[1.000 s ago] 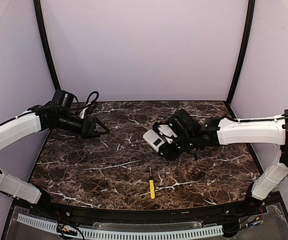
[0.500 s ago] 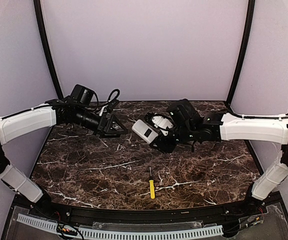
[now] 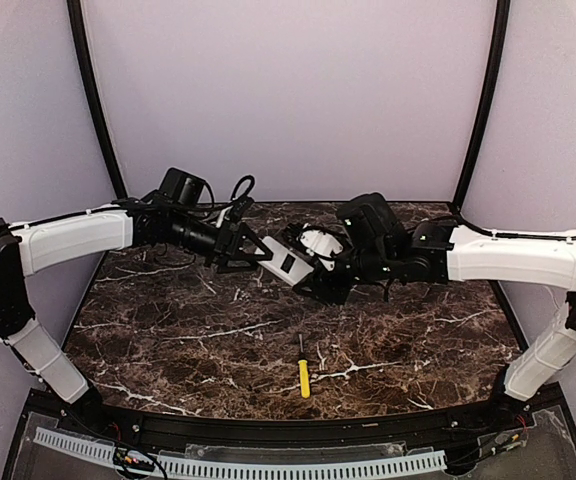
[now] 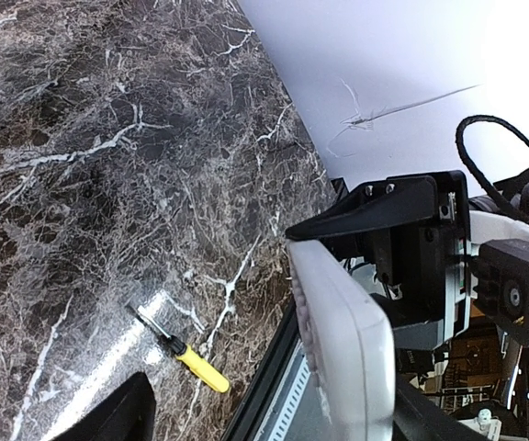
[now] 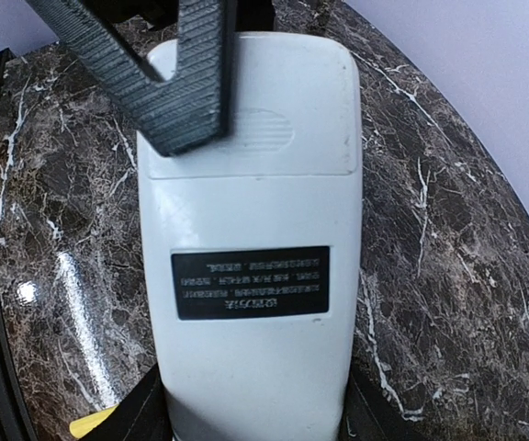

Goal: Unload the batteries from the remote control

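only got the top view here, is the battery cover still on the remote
observer: Yes. The right wrist view faces the remote's back, and the battery cover sits closed above the black label. No batteries show.
operator: where's the left gripper on it
observer: One left finger crosses the ridged patch on that cover. I cannot confirm contact.
operator: left jaws closed yet
observer: No. The left wrist view shows them wide apart, with the remote's end between them.
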`<action>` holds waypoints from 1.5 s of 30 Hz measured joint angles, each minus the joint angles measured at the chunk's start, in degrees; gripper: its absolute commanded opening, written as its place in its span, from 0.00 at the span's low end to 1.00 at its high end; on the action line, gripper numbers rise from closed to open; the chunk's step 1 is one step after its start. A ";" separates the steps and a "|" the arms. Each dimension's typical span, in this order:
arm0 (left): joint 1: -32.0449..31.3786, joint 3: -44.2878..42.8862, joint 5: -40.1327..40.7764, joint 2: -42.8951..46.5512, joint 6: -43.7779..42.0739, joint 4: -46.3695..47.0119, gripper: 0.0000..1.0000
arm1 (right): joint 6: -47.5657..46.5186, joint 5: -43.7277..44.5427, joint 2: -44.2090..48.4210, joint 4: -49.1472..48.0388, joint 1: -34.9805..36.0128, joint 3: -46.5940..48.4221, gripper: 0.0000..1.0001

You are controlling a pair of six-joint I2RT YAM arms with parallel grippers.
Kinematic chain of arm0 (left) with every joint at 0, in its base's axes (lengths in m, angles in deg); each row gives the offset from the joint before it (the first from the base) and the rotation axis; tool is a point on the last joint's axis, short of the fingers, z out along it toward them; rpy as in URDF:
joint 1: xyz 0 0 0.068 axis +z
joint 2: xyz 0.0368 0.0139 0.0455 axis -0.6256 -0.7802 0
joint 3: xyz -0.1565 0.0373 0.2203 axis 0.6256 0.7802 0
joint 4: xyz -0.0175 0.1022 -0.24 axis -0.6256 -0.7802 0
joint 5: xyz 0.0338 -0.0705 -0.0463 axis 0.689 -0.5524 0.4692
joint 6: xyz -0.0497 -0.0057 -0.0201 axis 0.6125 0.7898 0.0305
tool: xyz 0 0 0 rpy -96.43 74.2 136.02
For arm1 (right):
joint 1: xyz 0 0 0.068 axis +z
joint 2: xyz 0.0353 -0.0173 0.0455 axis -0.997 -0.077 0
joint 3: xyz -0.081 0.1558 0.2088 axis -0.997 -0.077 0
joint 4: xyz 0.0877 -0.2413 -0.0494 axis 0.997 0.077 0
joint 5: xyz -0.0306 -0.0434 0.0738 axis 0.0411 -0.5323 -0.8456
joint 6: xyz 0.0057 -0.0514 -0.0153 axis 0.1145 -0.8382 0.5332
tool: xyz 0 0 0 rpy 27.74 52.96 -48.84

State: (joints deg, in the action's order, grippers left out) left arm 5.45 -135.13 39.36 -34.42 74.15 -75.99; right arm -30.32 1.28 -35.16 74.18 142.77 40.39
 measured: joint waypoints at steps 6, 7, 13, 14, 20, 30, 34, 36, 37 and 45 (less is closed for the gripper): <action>-0.81 -0.92 -0.26 -1.36 2.14 1.46 0.74 | -1.68 0.22 -0.02 -0.07 0.26 0.33 0.43; -0.96 -1.16 -0.31 -1.57 2.38 1.57 0.74 | -1.95 0.33 -0.04 -0.07 0.31 0.46 0.43; -1.95 -1.31 -0.85 -2.23 4.66 3.52 0.67 | -3.23 0.57 -0.35 -0.11 0.52 1.44 0.43; -2.03 -1.31 -0.87 -2.38 4.79 3.69 0.66 | -3.43 0.57 -0.48 -0.15 0.55 1.64 0.43; -2.32 -1.31 -1.73 -3.28 7.15 5.57 0.51 | -4.28 0.48 -1.60 -0.66 0.57 2.27 0.42; -2.29 -1.29 -2.60 -3.41 9.84 7.52 0.07 | -5.55 0.44 -3.15 -1.53 0.57 2.62 0.44; -2.19 -1.27 -1.55 -3.48 10.73 7.08 0.00 | -6.34 1.46 -3.91 -1.97 0.72 2.89 0.50; -2.19 -1.25 -1.07 -3.39 10.51 6.73 0.00 | -6.29 1.49 -4.28 -2.23 0.72 2.91 0.65; -2.19 -1.18 -0.66 -3.17 10.36 6.40 0.00 | -6.27 1.46 -4.52 -2.43 0.72 2.99 0.76; -1.92 1.42 2.56 3.26 7.65 5.92 0.00 | -0.72 0.90 -5.79 -6.43 0.46 4.09 0.99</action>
State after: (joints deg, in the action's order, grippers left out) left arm 3.52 -133.71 41.91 -31.17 81.80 -70.07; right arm -31.04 2.18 -40.96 67.75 143.23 44.47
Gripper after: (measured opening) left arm 0.157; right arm 0.985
